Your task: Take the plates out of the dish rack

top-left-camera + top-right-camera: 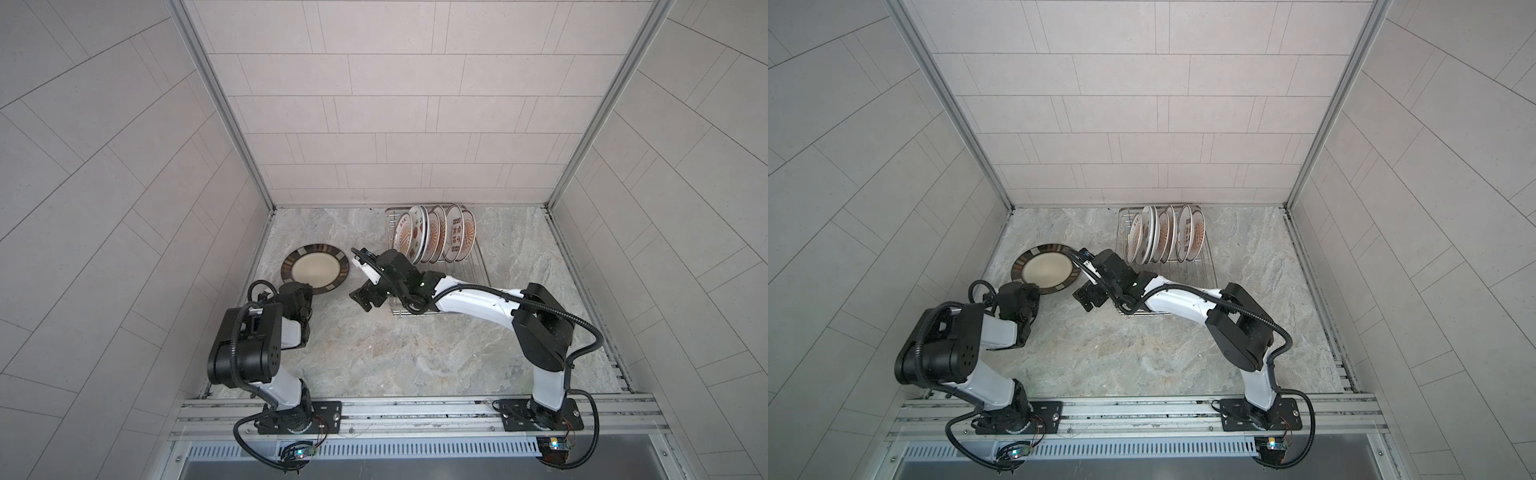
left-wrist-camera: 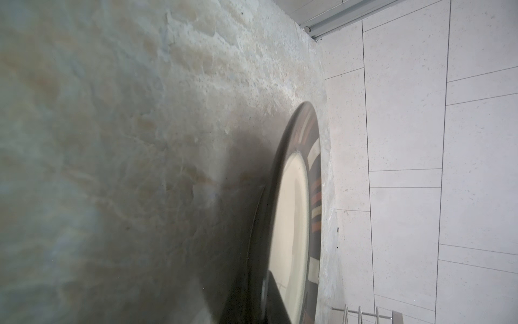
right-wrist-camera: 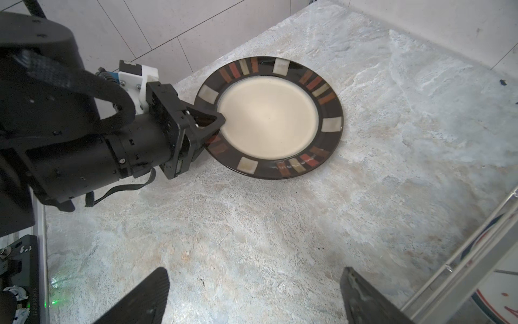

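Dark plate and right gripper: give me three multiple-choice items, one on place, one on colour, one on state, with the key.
1. Where is the dark plate? A left of the rack; B inside it; C behind it.
2. Its centre is: A blue; B cream; C red.
3. The right gripper is: A shut on a plate; B shut, empty; C open, empty.
Key: A, in both top views it sits left of the rack; B, the right wrist view shows a cream centre; C, its fingers stand wide apart with nothing between.
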Tool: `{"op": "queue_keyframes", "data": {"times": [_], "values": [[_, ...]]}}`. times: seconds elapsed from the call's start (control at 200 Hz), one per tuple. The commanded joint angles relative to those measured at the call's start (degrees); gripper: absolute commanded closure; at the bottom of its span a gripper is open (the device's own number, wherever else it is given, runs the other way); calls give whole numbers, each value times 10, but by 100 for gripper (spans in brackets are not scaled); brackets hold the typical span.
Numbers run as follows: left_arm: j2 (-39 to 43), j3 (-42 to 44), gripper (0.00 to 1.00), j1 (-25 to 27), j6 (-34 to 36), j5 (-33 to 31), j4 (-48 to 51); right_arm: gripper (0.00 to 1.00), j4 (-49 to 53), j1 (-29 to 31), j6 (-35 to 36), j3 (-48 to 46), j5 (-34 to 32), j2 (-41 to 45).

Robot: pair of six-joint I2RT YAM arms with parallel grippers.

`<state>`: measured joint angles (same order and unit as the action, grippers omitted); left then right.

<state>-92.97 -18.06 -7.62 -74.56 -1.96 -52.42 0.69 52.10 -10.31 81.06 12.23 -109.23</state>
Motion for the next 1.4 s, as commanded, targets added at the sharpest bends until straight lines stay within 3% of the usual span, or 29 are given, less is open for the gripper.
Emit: {"op": "queue_keyframes", "data": {"times": [0.0,0.16,0.31,0.641,0.746,0.796,0.861,0.951,1.001,1.201,1.296,1.391], "values": [[-33,-40,93,-4,-8,-14,-84,4,2,-2,12,17,-13,-9],[-78,-39,90,-2,-6,-19,-141,3,6,-13,12,25,-12,-14],[-75,-47,83,-2,4,-30,-102,3,11,-21,13,29,-11,-14],[-93,-53,70,-2,13,-22,-112,3,12,-23,21,14,-10,0],[-84,-30,62,-1,25,-34,-133,3,6,-23,21,1,-9,12],[-78,-31,54,-2,31,-33,-109,3,5,-23,20,-6,-9,18],[-76,-31,52,-4,38,-25,-94,3,3,-23,20,-19,-6,31],[-76,-14,37,-4,42,-32,-120,3,-9,-24,20,-42,-6,51],[-74,-8,35,-5,41,-37,-125,3,-12,-23,18,-52,-6,60],[-33,9,4,-5,46,-51,-103,2,-14,-23,24,-79,8,96],[7,38,2,-10,64,-50,-79,1,12,-21,43,-73,78,125],[58,66,0,-12,72,-61,-57,0,37,-12,56,-78,39,160]]}}
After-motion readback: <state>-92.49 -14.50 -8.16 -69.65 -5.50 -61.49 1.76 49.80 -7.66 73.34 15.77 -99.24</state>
